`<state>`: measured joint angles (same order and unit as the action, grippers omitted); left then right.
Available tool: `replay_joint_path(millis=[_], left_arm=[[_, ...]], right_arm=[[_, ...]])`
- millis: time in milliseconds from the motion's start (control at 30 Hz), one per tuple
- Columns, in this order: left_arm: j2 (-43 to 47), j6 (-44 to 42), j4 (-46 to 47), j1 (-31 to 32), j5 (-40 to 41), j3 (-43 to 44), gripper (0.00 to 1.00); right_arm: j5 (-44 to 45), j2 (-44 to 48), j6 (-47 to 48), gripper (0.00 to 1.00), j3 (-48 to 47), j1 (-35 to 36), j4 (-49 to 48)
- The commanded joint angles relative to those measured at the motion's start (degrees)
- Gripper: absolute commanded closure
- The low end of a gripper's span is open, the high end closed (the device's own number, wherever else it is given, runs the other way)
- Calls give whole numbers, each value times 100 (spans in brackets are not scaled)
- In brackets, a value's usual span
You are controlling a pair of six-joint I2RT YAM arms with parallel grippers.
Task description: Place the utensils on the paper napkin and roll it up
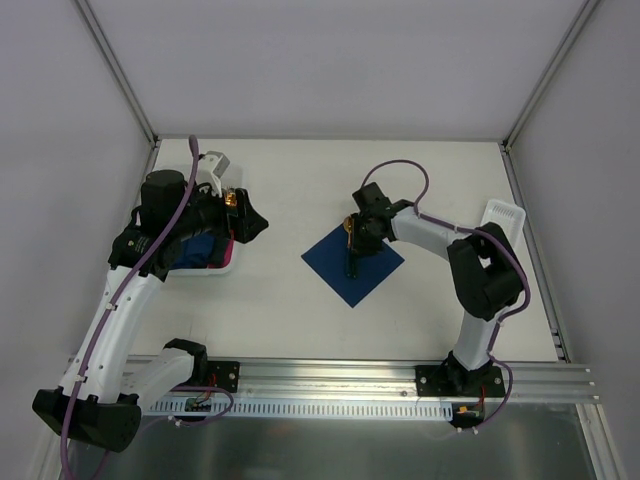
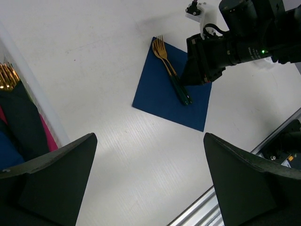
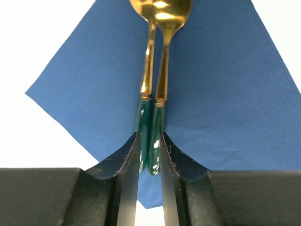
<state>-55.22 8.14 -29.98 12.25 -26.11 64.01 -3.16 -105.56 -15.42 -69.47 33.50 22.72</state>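
Observation:
The dark blue paper napkin (image 1: 372,275) (image 2: 157,96) (image 3: 225,94) lies flat as a diamond at the table's middle. Two utensils (image 1: 351,250) (image 2: 165,61) (image 3: 155,75) with gold heads and dark green handles rest side by side on it; the left wrist view shows a fork head. My right gripper (image 1: 352,260) (image 3: 150,136) is low over the napkin. Its jaws are narrowly parted and straddle the green handle ends. My left gripper (image 1: 250,225) (image 2: 150,141) hovers wide open over bare table beside the bin, with nothing between its fingers.
At the left stands a white bin (image 1: 226,268) (image 2: 40,101) holding dark blue rolls with gold cutlery heads (image 2: 7,75). A white tray (image 1: 503,215) sits at the right edge. An aluminium rail (image 1: 330,375) runs along the near edge.

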Motion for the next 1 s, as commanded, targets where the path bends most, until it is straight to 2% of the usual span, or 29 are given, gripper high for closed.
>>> replay_joint_path(millis=[0,100,200,233,333,367,467,500,600,767,967], left_arm=[[12,-539,1,-47,-342,-20,1],[-6,-1136,-8,23,-606,-29,3],[-138,-1891,-95,461,-467,-46,12],[-182,-2087,-113,1002,-274,-72,17],[-515,-2780,-158,2085,719,-266,23],[-768,-2913,-158,2715,826,-310,27],[-1453,-3257,-140,3510,1204,-319,35],[-1665,-3405,-123,3947,1283,-240,42],[-2395,-3669,202,4503,1416,-143,53],[-3116,-4180,1221,4936,1310,-362,57],[-3828,-4531,1951,4936,1002,-477,59]], right_arm=[[-132,457,-163,75,21,-53,-57],[-211,685,-268,69,74,-150,-57],[-317,1079,-330,65,179,-291,-57],[-343,1220,-339,64,223,-413,-57],[-519,1877,-348,59,398,-642,-48],[-615,2072,-356,59,469,-834,-40],[-669,2951,-304,56,785,-1326,179],[-660,3179,-199,54,864,-1450,389],[-712,4050,73,51,1163,-1942,680],[-818,5009,329,49,1498,-2513,1383],[-967,5572,285,48,1893,-2673,1551]])
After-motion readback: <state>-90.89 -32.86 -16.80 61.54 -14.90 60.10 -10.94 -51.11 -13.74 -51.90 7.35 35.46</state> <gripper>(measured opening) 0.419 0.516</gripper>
